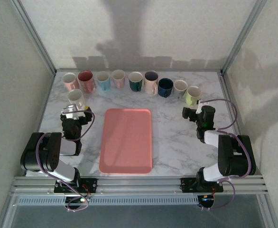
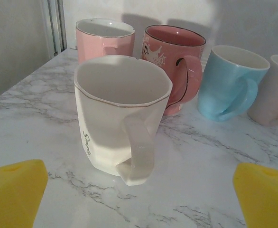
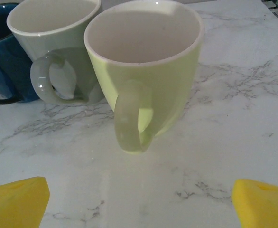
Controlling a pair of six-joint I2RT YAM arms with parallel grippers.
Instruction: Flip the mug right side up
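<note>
Left pincer (image 2: pixel 139 202), seemingly near white mug (image 2: pixel 111 124)

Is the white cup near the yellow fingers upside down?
No, the white mug stands with its open mouth facing up and its base on the marble table.

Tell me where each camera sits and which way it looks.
Top: above, behind the arms, looking down on table, tray, mugs; left claw, right claw show open.
Left wrist: on left arm, facing the white mug; its yellow fingertips below.
Right wrist: on right arm, facing the green mug; fingertips below.
Shared: the white mug, in top and left wrist.
</note>
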